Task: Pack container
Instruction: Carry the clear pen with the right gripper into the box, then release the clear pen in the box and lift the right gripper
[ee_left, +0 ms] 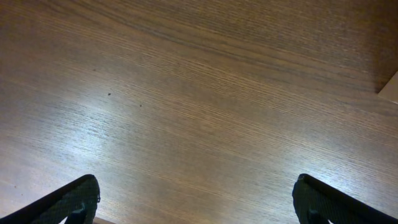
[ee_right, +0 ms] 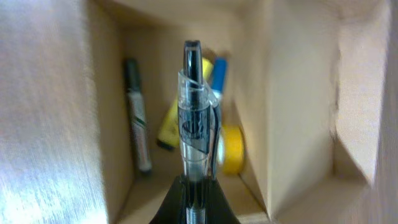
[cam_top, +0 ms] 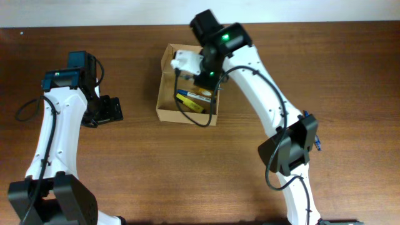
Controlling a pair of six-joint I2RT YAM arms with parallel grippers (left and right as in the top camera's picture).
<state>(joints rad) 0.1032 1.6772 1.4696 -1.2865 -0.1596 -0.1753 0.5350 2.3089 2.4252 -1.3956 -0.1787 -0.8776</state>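
Observation:
The container [cam_top: 166,113] is an open tan cardboard box on the table's middle, its flap lid [cam_top: 169,55] folded back at the far side. Inside lie a dark marker [ee_right: 137,124], a yellow highlighter [ee_right: 171,121], a blue-capped marker [ee_right: 218,73] and a yellow roll [ee_right: 232,149]. My right gripper [ee_right: 196,186] is shut on a clear pen with a clip [ee_right: 194,112] and holds it over the box opening [cam_top: 203,84]. My left gripper [ee_left: 196,205] is open and empty over bare wood, left of the box [cam_top: 106,109].
A corner of the box [ee_left: 390,90] shows at the right edge of the left wrist view. The right arm's links [cam_top: 262,87] run from the box to its base at the front right [cam_top: 290,150].

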